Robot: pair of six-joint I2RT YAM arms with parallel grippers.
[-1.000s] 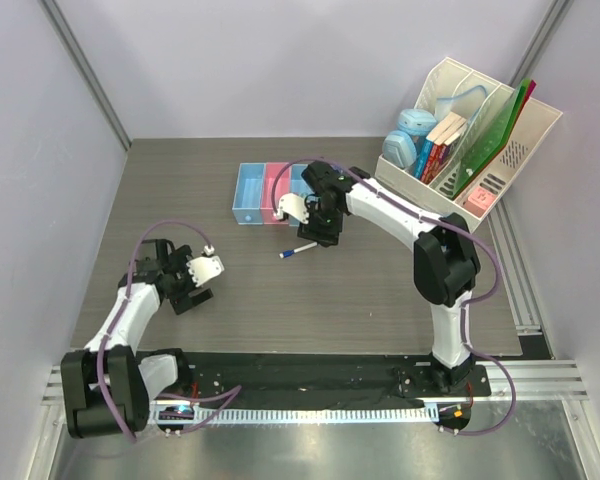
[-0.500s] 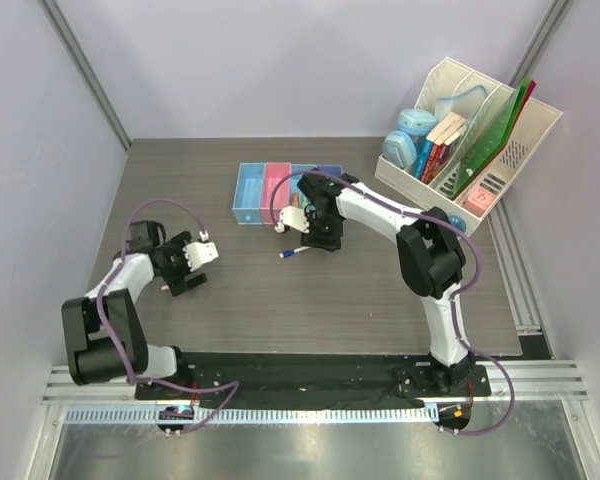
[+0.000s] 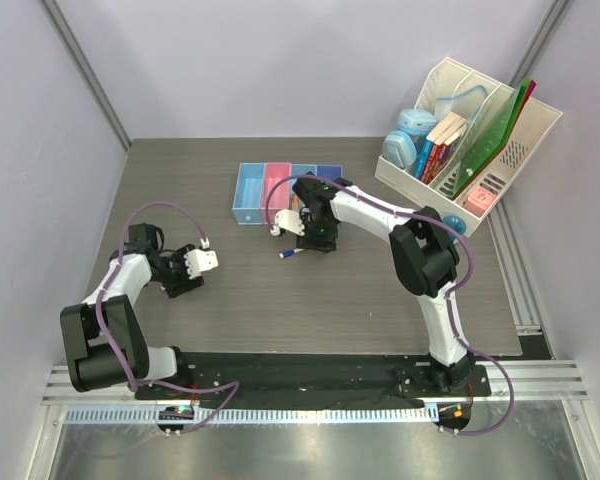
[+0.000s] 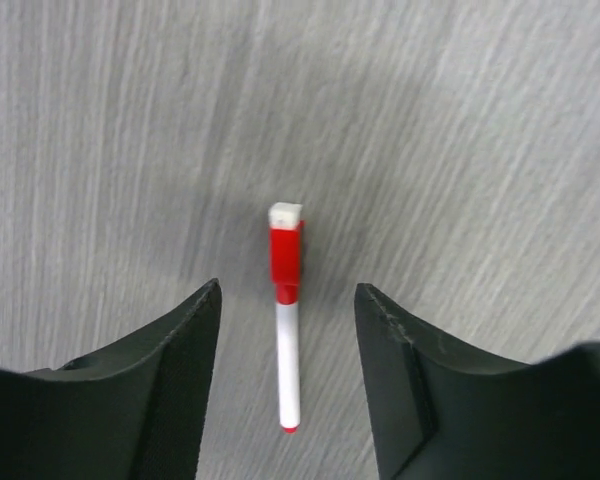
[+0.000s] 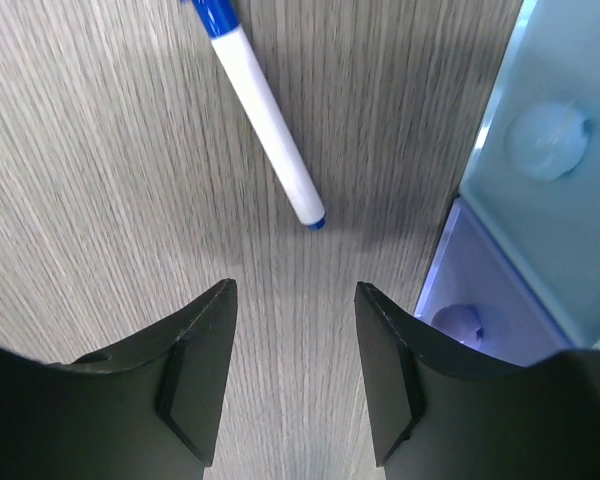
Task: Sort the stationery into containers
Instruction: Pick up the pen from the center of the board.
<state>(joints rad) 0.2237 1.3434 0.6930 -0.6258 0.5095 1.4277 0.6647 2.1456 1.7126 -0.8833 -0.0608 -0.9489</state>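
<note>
A thin white marker with a red cap (image 4: pixel 287 320) lies on the table between the open fingers of my left gripper (image 4: pixel 288 290), which hangs just above it. In the top view the left gripper (image 3: pixel 183 277) hides this marker. A white marker with a blue cap (image 3: pixel 294 250) lies in front of the row of four joined trays (image 3: pixel 250 192). My right gripper (image 3: pixel 315 234) is open and empty, just right of it. In the right wrist view the blue-capped marker (image 5: pixel 265 120) lies beyond the gripper (image 5: pixel 295 290), outside the fingers.
A large white file rack (image 3: pixel 500 165) with books and folders stands at the back right. A small blue round thing (image 3: pixel 459 225) shows beside the right arm's elbow. The light blue tray (image 5: pixel 550 200) and purple tray (image 5: pixel 470 310) lie close to the right finger.
My left arm has shifted only slightly and keeps its gripper over the red-capped marker. My right gripper has shifted slightly left and down towards the blue-capped marker. The markers have not moved.
</note>
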